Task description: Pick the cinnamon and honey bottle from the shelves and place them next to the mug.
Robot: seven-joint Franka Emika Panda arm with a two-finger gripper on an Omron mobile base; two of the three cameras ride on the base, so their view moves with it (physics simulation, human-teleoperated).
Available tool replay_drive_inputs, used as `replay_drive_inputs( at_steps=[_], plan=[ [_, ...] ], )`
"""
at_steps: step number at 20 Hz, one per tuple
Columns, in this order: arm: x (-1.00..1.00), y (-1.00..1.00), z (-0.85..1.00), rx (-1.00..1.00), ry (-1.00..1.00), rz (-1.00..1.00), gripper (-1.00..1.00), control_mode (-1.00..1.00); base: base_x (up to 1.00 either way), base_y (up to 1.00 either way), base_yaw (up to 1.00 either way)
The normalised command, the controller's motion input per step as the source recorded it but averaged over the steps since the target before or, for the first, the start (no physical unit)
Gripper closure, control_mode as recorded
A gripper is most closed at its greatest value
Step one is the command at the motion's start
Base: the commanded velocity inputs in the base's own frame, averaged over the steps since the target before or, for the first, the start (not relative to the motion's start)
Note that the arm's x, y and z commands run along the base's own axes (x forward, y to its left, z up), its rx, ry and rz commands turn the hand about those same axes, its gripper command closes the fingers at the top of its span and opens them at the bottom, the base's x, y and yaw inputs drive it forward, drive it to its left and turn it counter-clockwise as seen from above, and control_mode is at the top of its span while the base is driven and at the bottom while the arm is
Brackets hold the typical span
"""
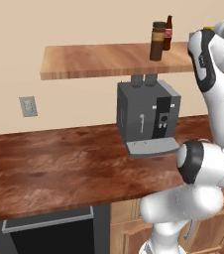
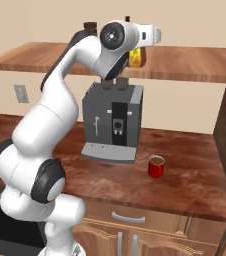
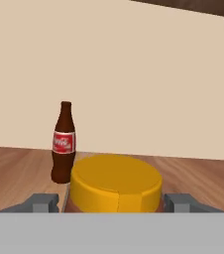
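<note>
Left base view, shelves: the shelves (image 1: 99, 59) run across the upper half; the cinnamon (image 1: 157, 41) stands upright on them at upper right, just in front of a cola bottle (image 1: 168, 33).
Surface: the wooden surface (image 2: 185, 185) carries a coffee machine (image 2: 112, 122) at centre, with the mug (image 2: 156, 166) near its right, lower right of centre in the right base view.
Honey: the honey bottle (image 3: 116, 183) sits at lower centre of the hand view, cap up, on the shelf.
End effector: the end effector (image 3: 113, 202) has a finger (image 3: 42, 202) on either side of the honey bottle; I cannot tell if they press it or stand just clear.
Progress: nothing is beside the mug yet. Both jars are on the shelf; honey looks first, cinnamon after.
</note>
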Motion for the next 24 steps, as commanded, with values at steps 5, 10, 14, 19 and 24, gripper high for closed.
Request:
replay_drive_inputs(
  at_steps=[5,10,14,19,24],
  plan=[
    [-0.75,0.0,0.01,0.0,0.0,0.0,1.0,-1.0,0.0,0.0,0.0],
    [-0.87,0.0,0.0,0.0,0.0,0.0,1.0,-1.0,0.0,0.0,0.0],
    [-0.94,0.0,0.0,0.0,-0.01,0.0,1.0,-1.0,0.0,0.0,0.0],
    [-1.0,0.0,0.0,0.0,-0.03,0.0,1.0,-1.0,0.0,0.0,0.0],
    [-1.0,0.0,0.0,0.0,-0.04,0.0,1.0,-1.0,0.0,0.0,0.0]
  ],
)
